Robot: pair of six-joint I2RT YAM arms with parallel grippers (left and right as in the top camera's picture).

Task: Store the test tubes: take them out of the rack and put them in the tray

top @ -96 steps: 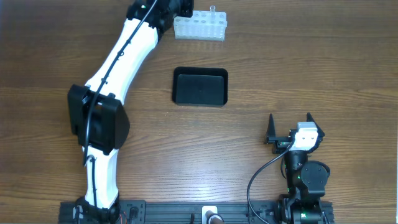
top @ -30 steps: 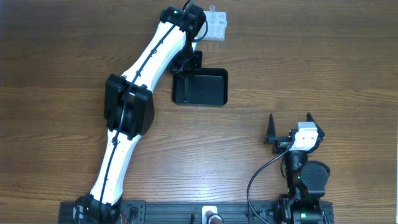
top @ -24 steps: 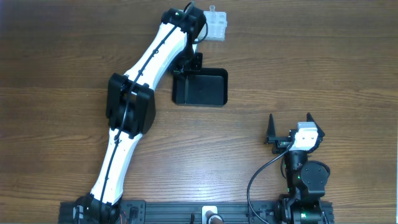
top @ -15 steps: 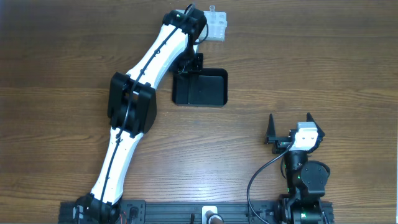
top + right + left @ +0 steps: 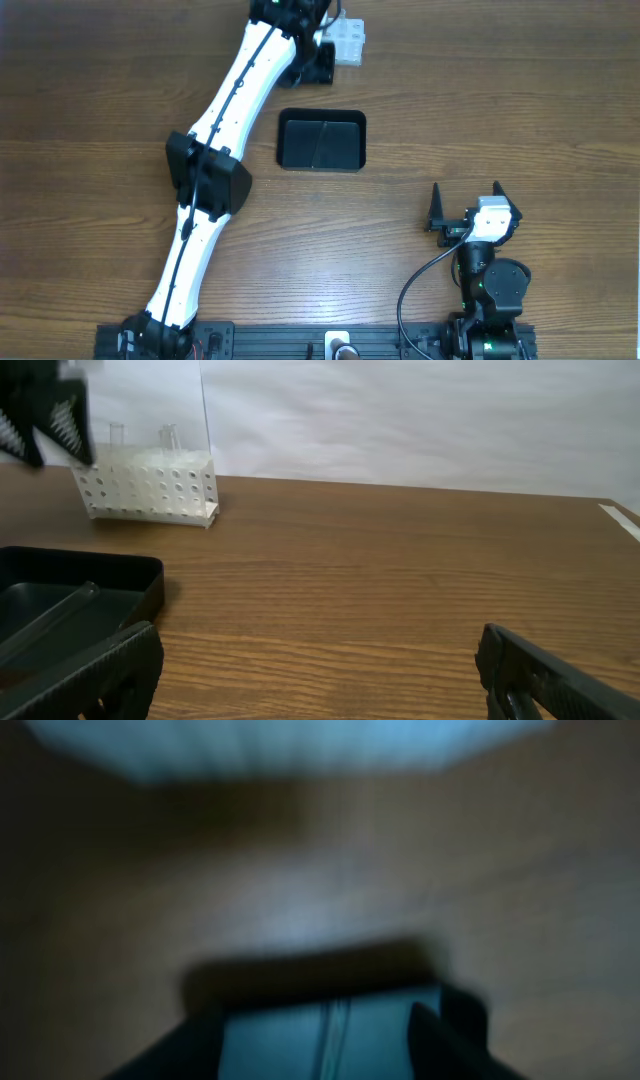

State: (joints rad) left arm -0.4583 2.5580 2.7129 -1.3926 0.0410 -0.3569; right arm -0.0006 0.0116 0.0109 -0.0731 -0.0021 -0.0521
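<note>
Handle the test tube upright in the rack as light, slick, brittle; pinch near its top. See the left gripper about half open; see right gripper spread

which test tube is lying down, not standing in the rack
The test tube in the black tray lies on its side; the other tubes stand upright in the white rack.

Wooden table noted bearing a white rack at the far edge; black tray set nearer, apart from it.
</note>
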